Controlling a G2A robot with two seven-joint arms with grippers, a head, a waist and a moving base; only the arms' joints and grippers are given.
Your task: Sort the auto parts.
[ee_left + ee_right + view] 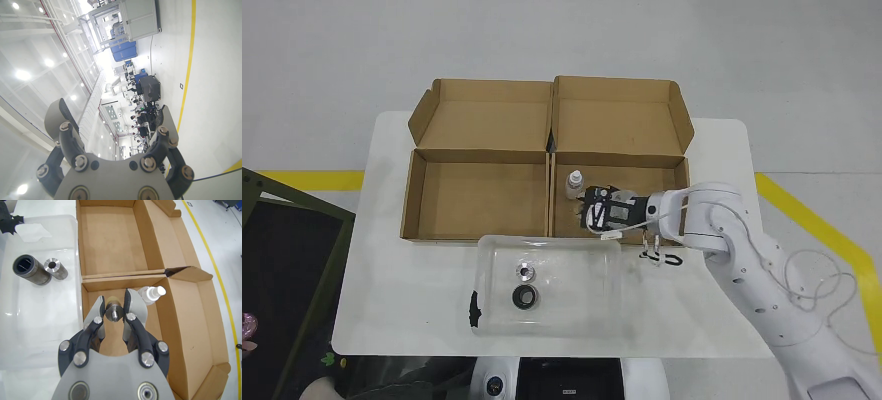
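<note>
My right gripper (114, 302) is shut on a small metal part with a threaded stud (113, 313), held over the right cardboard box (189, 321), close to a white spray bottle (152, 294) that stands in it. From above, the same gripper (592, 211) sits over the right box (662, 163), beside the bottle (575, 181). A clear plastic bin (547, 285) at the table's front holds a dark cylindrical bushing (526, 296) and a smaller metal sleeve (527, 271). My left gripper (113, 111) is open, empty, and faces the room.
The left cardboard box (477, 198) stands empty beside the right one, both with lids folded back. A small black clip-like piece (670, 260) lies on the white table right of the bin. Black tape (472, 310) marks the bin's left end.
</note>
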